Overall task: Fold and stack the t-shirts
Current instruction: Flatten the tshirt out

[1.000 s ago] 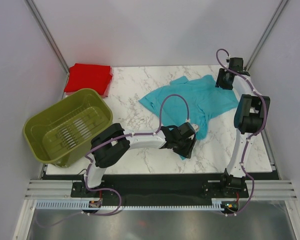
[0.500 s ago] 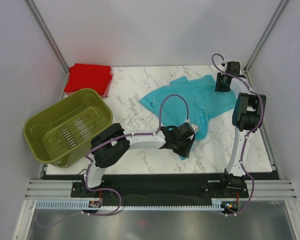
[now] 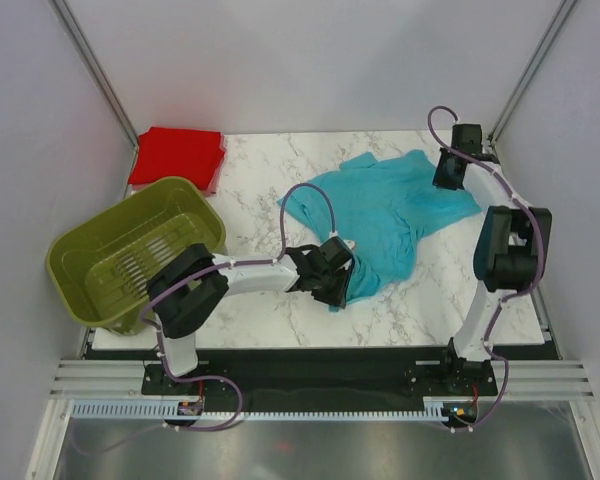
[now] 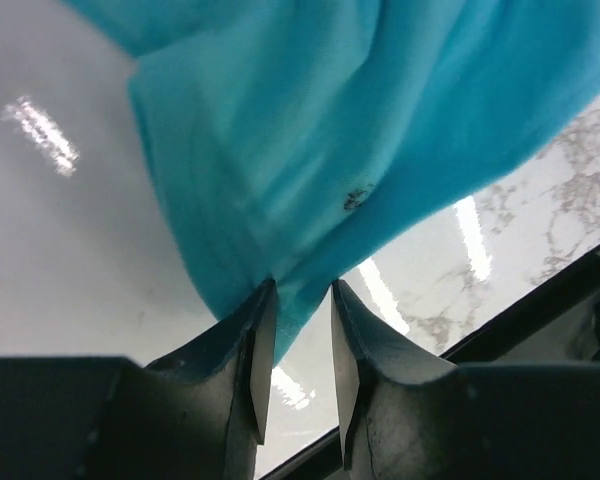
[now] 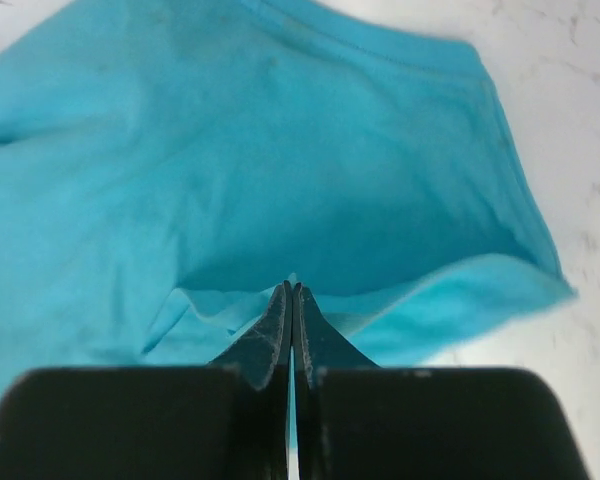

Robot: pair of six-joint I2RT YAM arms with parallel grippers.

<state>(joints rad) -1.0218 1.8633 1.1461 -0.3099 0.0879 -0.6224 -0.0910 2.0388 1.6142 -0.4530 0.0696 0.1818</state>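
Observation:
The turquoise t-shirt [image 3: 395,205] lies crumpled on the marble table, right of centre. At its near left corner my left gripper [image 3: 336,288] is opening at the hem. In the left wrist view the cloth [image 4: 310,150] lies between the parted fingertips of that gripper [image 4: 302,292], on the table. My right gripper [image 3: 450,180] sits at the shirt's far right edge. In the right wrist view its jaws [image 5: 293,290] are pressed together, with a thin fold of the turquoise cloth [image 5: 280,150] pinched at their tips. The red t-shirt [image 3: 178,155] is a flat folded square at the far left corner.
An olive-green slotted basket [image 3: 90,240] stands at the left edge, just in front of the red shirt. Grey walls close in the table on the left, back and right. The black front rail [image 3: 310,365] runs along the near edge.
My left gripper has moved left, dragging the shirt's near corner with it. My right gripper's jaws have shut on the shirt's far right edge.

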